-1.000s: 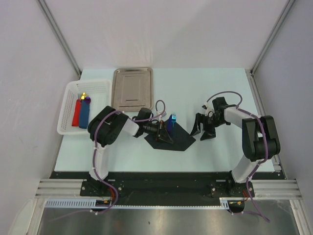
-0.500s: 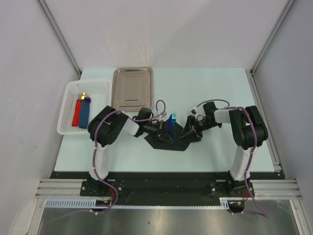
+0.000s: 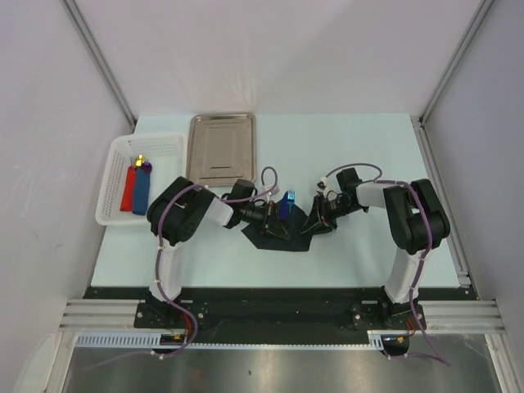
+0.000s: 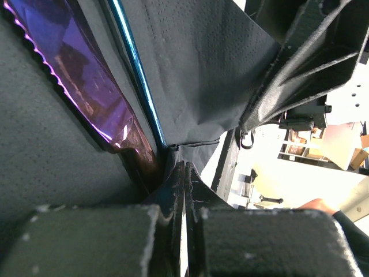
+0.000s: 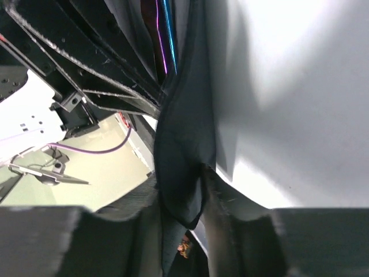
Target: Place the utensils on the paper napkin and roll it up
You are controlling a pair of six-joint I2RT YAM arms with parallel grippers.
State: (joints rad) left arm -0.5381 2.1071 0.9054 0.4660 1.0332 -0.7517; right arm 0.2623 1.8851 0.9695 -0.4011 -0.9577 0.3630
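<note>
The black paper napkin (image 3: pixel 278 237) lies on the table between my two grippers. The blue utensil (image 3: pixel 287 201) sticks out at its far side. In the left wrist view the purple utensil (image 4: pixel 75 75) and the blue utensil (image 4: pixel 136 69) lie side by side on the napkin (image 4: pixel 196 63). My left gripper (image 3: pixel 273 223) has its jaws pressed together at the napkin's edge (image 4: pixel 185 168). My right gripper (image 3: pixel 316 221) is closing on a raised fold of the napkin (image 5: pixel 184 133), at its right side (image 5: pixel 182 180).
A shiny steel tray (image 3: pixel 222 147) lies at the back left. A white basket (image 3: pixel 139 176) at the far left holds flat red and blue pieces. Grey walls close in the table on three sides.
My right gripper moved left from open table to the napkin's right corner and is closing on it, pulling that corner up and inward. The left gripper stayed put.
</note>
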